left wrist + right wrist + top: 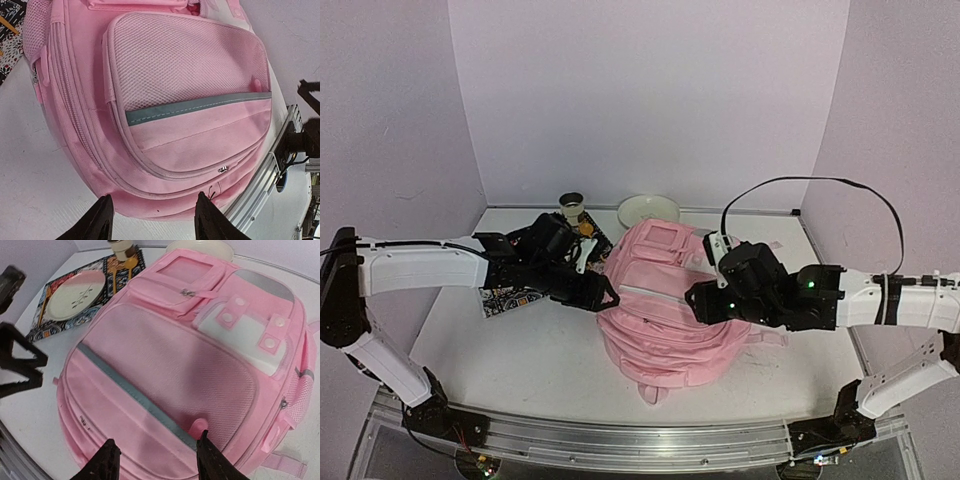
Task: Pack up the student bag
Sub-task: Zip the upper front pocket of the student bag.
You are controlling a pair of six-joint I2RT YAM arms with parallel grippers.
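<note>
The pink student bag point(660, 320) lies flat on the table, front pockets up, zips shut. My left gripper point(604, 297) is at its left side, open and empty. In the left wrist view the gripper point(156, 222) hovers just off the bag's point(190, 100) rounded edge, a small silver zip pull point(222, 169) close ahead. My right gripper point(696, 300) is above the bag's right half, open and empty. In the right wrist view the gripper point(157, 462) is over the lower front pocket of the bag point(165, 365), with a pink tab point(197, 427) beside its right finger.
A patterned placemat point(37, 327) with a plate point(77, 295) and spoon lies left of the bag. A cup point(572, 205) and a white bowl point(648, 210) stand at the back. A metal rail point(640, 440) runs along the near edge. Walls enclose three sides.
</note>
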